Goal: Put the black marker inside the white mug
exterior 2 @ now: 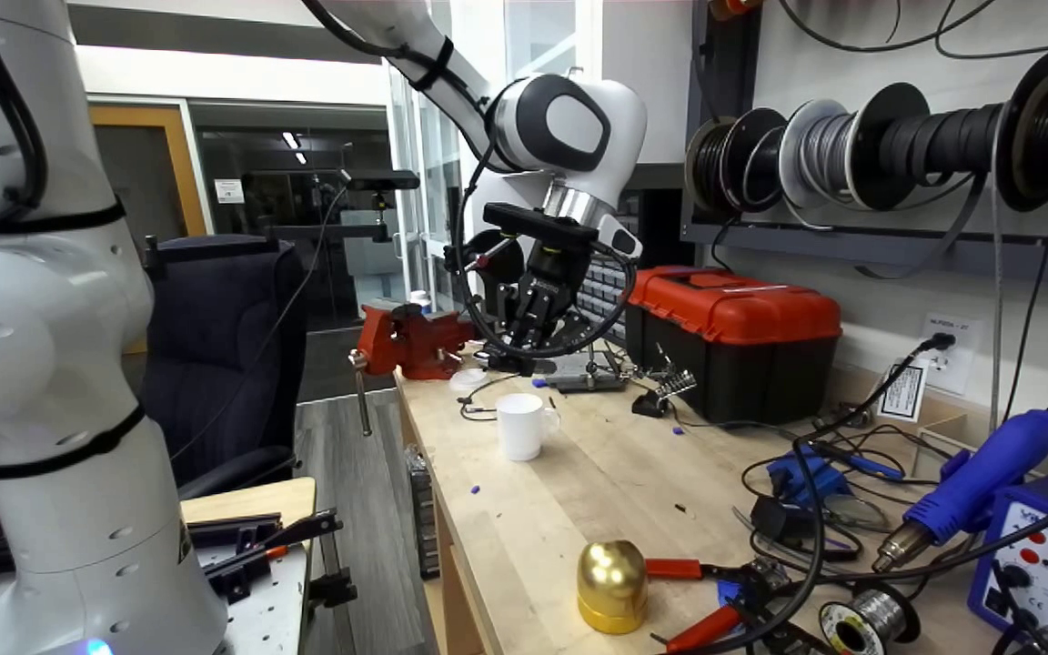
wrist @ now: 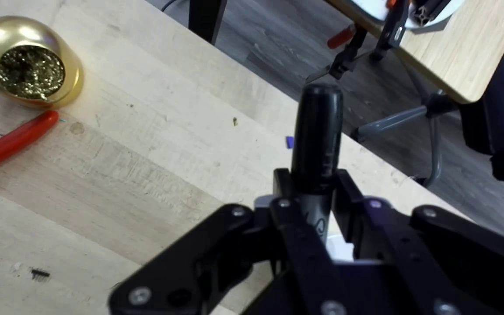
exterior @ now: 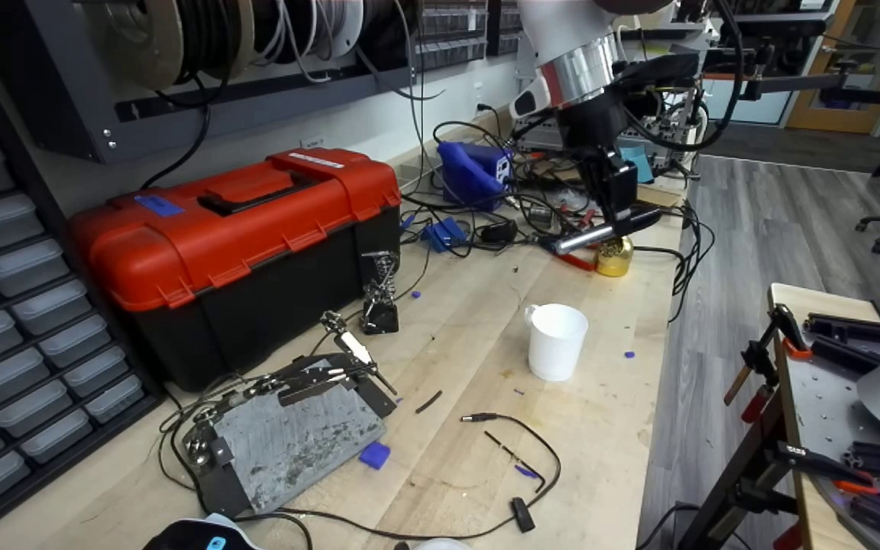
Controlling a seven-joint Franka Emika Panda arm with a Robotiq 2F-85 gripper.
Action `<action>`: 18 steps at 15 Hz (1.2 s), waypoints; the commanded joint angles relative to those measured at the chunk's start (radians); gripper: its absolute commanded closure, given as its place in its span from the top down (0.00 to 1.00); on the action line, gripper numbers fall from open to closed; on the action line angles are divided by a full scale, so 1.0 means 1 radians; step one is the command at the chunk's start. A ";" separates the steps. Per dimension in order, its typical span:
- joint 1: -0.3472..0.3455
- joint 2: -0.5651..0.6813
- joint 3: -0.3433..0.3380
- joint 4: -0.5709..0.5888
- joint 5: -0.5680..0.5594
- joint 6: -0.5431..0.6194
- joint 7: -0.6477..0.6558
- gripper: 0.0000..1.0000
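The black marker (exterior: 585,238), with a black cap end and a silver-grey body, is held in the air, tilted, in an exterior view. My gripper (exterior: 623,221) is shut on it near the cap. In the wrist view the fingers (wrist: 311,183) pinch the marker (wrist: 318,135) where cap and body meet. The white mug (exterior: 556,342) stands upright on the workbench, lower than the gripper and apart from it. It also shows in an exterior view (exterior 2: 521,428) with its handle. In the wrist view only a sliver of the mug (wrist: 340,248) shows between the fingers.
A gold tip cleaner (exterior 2: 612,587) and red-handled pliers (exterior 2: 674,569) lie at one end of the workbench. The red toolbox (exterior: 257,252) stands along the wall. A soldering stand with a grey plate (exterior: 299,439) and loose cables (exterior: 554,466) lie near the mug.
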 commanded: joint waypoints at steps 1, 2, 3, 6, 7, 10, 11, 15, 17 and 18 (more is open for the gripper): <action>0.018 -0.010 0.009 -0.003 0.010 -0.085 -0.055 0.06; 0.024 -0.001 0.014 0.004 0.007 -0.099 -0.064 0.06; 0.028 0.007 0.020 0.009 0.005 -0.113 -0.071 0.06; 0.045 0.034 0.037 0.029 -0.002 -0.132 -0.087 0.06; 0.050 0.044 0.042 0.037 -0.004 -0.136 -0.091 0.06; 0.062 0.075 0.057 0.061 -0.023 -0.134 -0.093 0.06; 0.065 0.088 0.060 0.071 -0.028 -0.135 -0.091 0.06; 0.072 0.159 0.072 0.139 -0.063 -0.149 -0.079 0.06; 0.074 0.195 0.076 0.174 -0.084 -0.163 -0.076 0.06; 0.075 0.213 0.079 0.192 -0.095 -0.171 -0.075 0.06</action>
